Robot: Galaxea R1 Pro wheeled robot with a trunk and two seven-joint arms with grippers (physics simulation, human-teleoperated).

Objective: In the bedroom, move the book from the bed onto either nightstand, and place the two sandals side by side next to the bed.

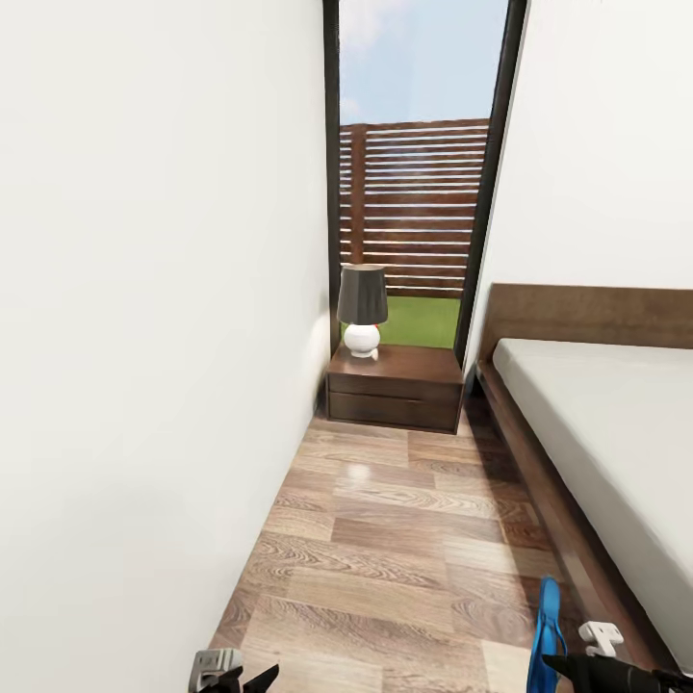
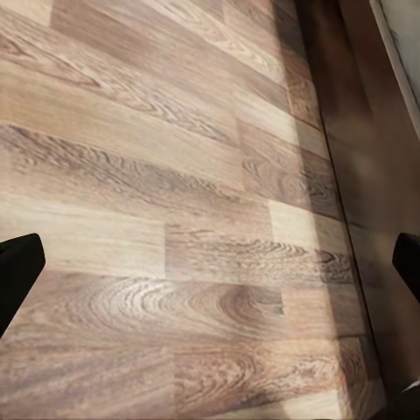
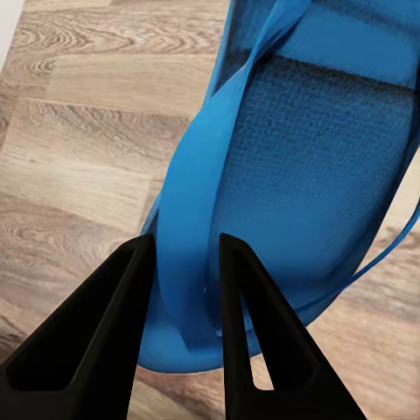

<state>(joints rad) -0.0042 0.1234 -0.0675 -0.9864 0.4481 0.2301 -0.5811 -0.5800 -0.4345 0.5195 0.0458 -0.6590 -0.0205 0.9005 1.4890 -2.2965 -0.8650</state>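
Right jaws pinched on sandal (image 3: 289, 175) strap; left gripper (image 2: 210, 262) spread wide, empty, over floor (image 2: 175, 175). Bed (image 1: 597, 423) beside your right gripper (image 3: 186, 254). Sandal looks light, floppy; you grip strap near sole, expect swing.

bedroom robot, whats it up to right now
The right gripper is shut on a blue sandal, pinching its strap, down by the bed. The left gripper is open over bare wood floor, holding nothing. Ahead, under the window, a nightstand carries a lamp.
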